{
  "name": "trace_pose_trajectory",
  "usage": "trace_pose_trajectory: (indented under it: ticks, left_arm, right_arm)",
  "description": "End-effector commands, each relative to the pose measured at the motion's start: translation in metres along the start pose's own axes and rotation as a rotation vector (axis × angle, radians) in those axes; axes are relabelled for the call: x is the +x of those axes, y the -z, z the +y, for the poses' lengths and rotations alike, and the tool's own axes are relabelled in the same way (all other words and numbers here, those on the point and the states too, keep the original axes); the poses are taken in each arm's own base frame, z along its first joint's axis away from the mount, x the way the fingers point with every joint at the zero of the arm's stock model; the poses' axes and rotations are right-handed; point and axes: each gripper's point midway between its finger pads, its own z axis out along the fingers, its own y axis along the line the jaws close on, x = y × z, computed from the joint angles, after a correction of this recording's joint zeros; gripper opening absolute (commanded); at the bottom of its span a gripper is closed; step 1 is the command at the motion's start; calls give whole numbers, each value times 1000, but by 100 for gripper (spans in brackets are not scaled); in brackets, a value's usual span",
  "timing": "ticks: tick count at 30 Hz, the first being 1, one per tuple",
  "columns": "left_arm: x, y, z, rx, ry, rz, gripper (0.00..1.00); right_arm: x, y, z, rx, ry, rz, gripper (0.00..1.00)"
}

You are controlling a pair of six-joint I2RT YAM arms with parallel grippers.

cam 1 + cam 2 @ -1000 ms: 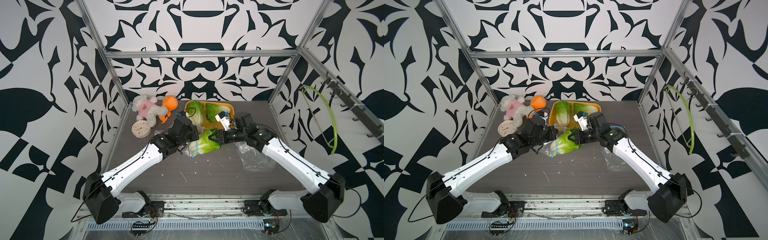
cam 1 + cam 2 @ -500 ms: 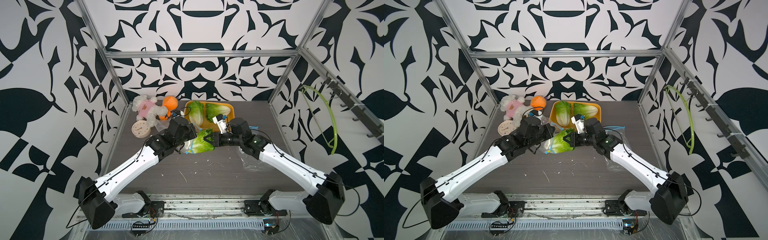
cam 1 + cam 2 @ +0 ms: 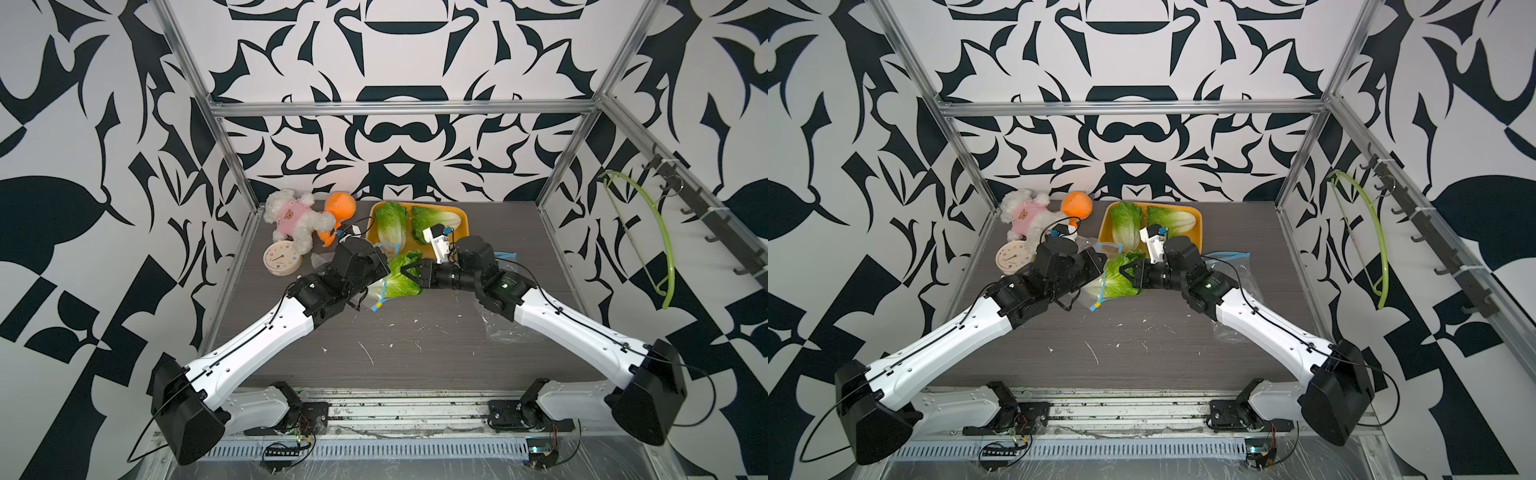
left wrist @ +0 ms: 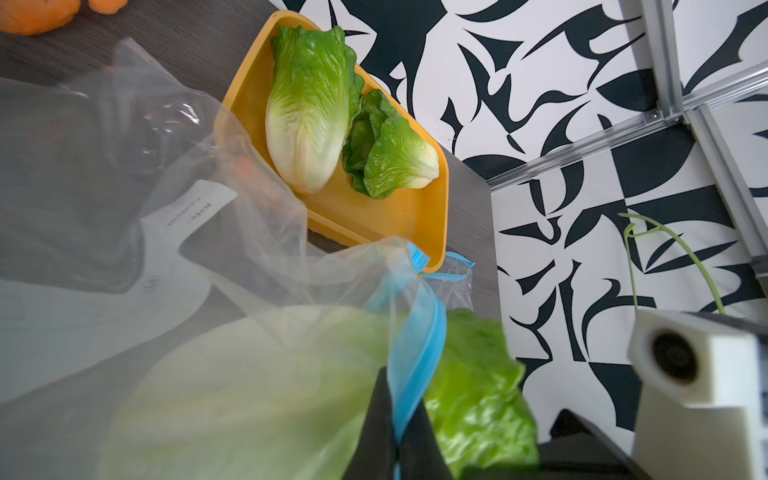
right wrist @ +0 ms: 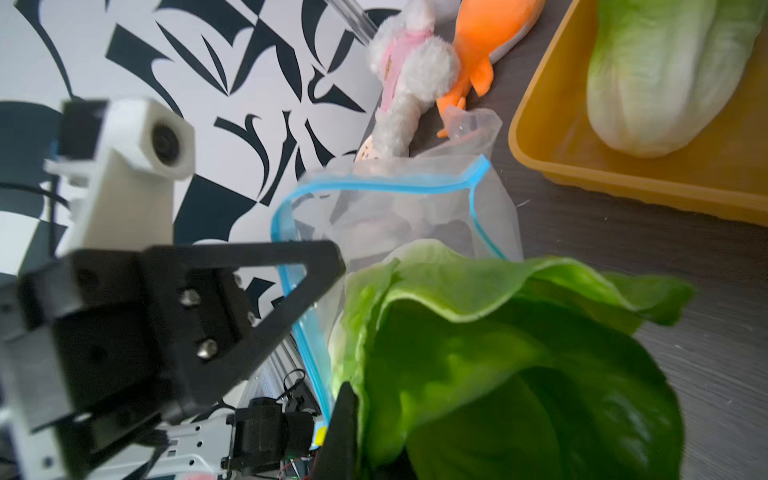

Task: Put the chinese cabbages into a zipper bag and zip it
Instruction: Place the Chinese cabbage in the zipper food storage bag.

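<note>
Toward the far edge of the surface (image 3: 415, 353), the left claw (image 4: 397, 432) pinches the blue rim of the limp zipper bag (image 5: 395, 208) while the right claw (image 3: 404, 275), clenched on the soft, probably tearable leaves of a light chinese cabbage (image 3: 399, 284), holds it half inside.

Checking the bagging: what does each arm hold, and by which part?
Left gripper: the zipper bag, at its blue rim. Right gripper: a cabbage, by its leafy top.
</note>
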Motion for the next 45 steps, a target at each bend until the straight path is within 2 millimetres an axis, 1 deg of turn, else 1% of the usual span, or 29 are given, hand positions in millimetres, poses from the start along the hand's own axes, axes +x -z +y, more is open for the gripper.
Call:
trace_pose_trajectory:
  ticks: [1, 3, 4, 7, 9, 11, 14, 16, 18, 20, 22, 25, 28, 29, 33, 36, 38, 39, 40, 42, 43, 45]
  left_arm:
    - [-8, -1, 1, 13, 49, -55, 0]
    - [-9, -1, -2, 27, 50, -56, 0]
    - [-8, -1, -2, 29, 50, -54, 0]
    - [-4, -4, -1, 31, 50, -37, 0]
    - [-1, -5, -3, 39, 55, -23, 0]
    - [-1, -5, -5, 53, 63, -18, 0]
    - [0, -4, -12, 85, 72, -10, 0]
    - [-3, -2, -15, 97, 74, -15, 0]
    - [-6, 1, -16, 98, 82, -31, 0]
    - [-9, 4, -19, 112, 92, -41, 0]
    - [-9, 4, -21, 122, 102, -37, 0]
    - [-5, 1, -16, 114, 123, -29, 0]
    - [-5, 0, -13, 120, 138, -39, 0]
    - [-5, 1, -14, 123, 138, -40, 0]
    - [-9, 4, -17, 137, 143, -53, 0]
    - [-12, 6, -18, 145, 155, -64, 0]
    - [-14, 8, -19, 150, 169, -72, 0]
    - [-15, 8, -19, 156, 175, -76, 0]
    - [-16, 9, -20, 165, 182, -80, 0]
    - [-17, 10, -19, 166, 189, -86, 0]
    - [-18, 10, -20, 169, 191, -87, 0]
    - [-18, 11, -19, 169, 194, -89, 0]
  right_arm:
    - [9, 1, 2, -6, 67, 28, 0]
    - [10, -1, 1, -7, 70, 35, 0]
    - [8, -2, 5, -29, 66, 26, 0]
    - [-10, 0, 21, -95, 24, -56, 0]
    - [-24, 1, 26, -103, -13, -109, 0]
    - [-31, -1, 31, -112, -22, -118, 0]
    - [-25, -11, 27, -107, -20, -92, 0]
    - [-17, -16, 25, -108, -8, -64, 0]
    - [-3, -22, 18, -82, 22, -27, 0]
    - [3, -25, 13, -59, 27, -3, 0]
    - [-1, -24, 18, -81, 5, -23, 0]
    - [-19, -21, 34, -142, -33, -91, 0]
    - [-26, -20, 38, -166, -49, -135, 0]
    - [-25, -21, 38, -173, -45, -136, 0]
    - [-8, -30, 35, -211, -28, -69, 0]
    - [3, -34, 22, -179, -57, -42, 0]
    - [9, -34, 16, -163, -65, -28, 0]
    - [10, -33, 15, -161, -70, -26, 1]
    - [10, -32, 16, -166, -69, -29, 5]
    - [9, -29, 19, -171, -62, -30, 14]
    - [8, -26, 20, -169, -56, -34, 22]
    - [7, -23, 21, -160, -46, -40, 28]
